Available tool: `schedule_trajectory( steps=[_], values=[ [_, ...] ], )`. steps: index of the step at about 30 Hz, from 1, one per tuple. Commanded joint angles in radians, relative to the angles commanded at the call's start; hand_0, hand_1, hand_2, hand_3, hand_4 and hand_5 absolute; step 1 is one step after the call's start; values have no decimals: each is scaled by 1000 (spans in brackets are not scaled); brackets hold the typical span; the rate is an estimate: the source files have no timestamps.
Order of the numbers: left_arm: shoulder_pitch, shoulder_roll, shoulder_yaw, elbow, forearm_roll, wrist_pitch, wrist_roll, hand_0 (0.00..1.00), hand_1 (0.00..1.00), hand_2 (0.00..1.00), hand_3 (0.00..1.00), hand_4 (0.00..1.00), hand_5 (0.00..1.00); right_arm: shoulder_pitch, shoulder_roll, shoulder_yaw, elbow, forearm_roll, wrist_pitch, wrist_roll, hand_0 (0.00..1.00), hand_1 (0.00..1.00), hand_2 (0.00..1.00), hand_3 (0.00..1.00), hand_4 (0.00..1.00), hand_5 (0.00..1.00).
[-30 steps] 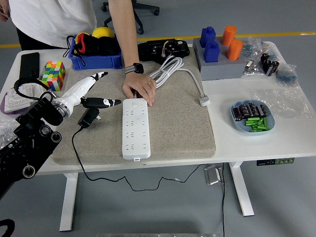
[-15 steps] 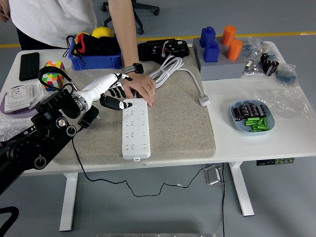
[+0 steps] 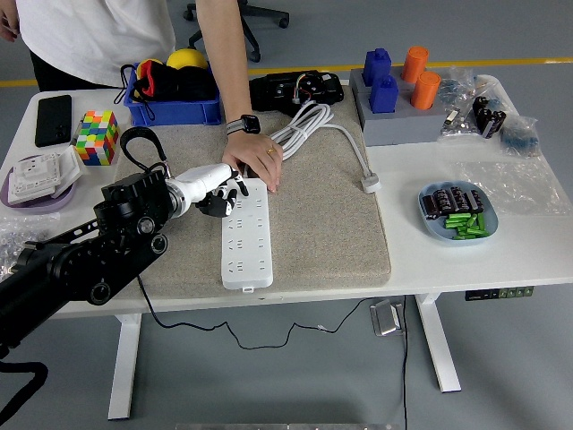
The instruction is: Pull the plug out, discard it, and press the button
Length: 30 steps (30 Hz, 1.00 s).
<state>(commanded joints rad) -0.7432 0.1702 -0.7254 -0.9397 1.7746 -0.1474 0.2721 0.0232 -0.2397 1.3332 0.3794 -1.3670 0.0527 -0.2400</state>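
One white power strip [image 3: 246, 235] lies the long way on a grey felt mat [image 3: 322, 228] near the middle of the white table [image 3: 430, 260]. The robot's left hand [image 3: 213, 188] is at the far left corner of the strip. Its white fingers [image 3: 224, 170] are curled down together, with the dark fingertips at the strip's edge. It is too small to tell if they pinch anything, and the plug cannot be seen behind the arm. One person's hand [image 3: 256, 159] rests on the far end of the strip and holds it down. It wears one black watch [image 3: 243, 124] and one ring.

One thin black cable [image 3: 192, 324] hangs from the mat's front edge under the table. One white cord [image 3: 324, 134] lies in loops on the mat, and its flat white plug [image 3: 369, 184] sits just off the mat's right edge.

To the left are one colourful puzzle cube [image 3: 97, 136], one black phone [image 3: 54, 119] and one blue bin [image 3: 173, 100] with a yellow ball in it. To the right, one grey stand [image 3: 403, 121] holds two blue blocks [image 3: 380, 79] and two orange cylinders [image 3: 419, 76]. One blue plate [image 3: 458, 213] holds black and green small parts. The robot's right hand cannot be seen.
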Motion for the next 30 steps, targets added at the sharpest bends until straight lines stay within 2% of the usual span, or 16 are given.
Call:
schedule_trajectory(
  steps=[12, 18, 30],
  values=[
    [-35, -27, 14, 66, 13, 3, 12, 54, 18, 93, 678, 2, 2, 3, 0, -1, 1, 1, 0, 0, 753, 704, 711, 728, 769, 656],
    [-38, -37, 18, 94, 20, 14, 10, 53, 18, 94, 681, 2, 2, 2, 1, 0, 0, 0, 0, 0, 753, 704, 711, 727, 769, 658],
    [-34, -49, -1, 79, 35, 28, 11, 52, 18, 95, 683, 2, 2, 3, 1, 2, 0, 0, 0, 0, 752, 704, 711, 727, 769, 658]
  ],
)
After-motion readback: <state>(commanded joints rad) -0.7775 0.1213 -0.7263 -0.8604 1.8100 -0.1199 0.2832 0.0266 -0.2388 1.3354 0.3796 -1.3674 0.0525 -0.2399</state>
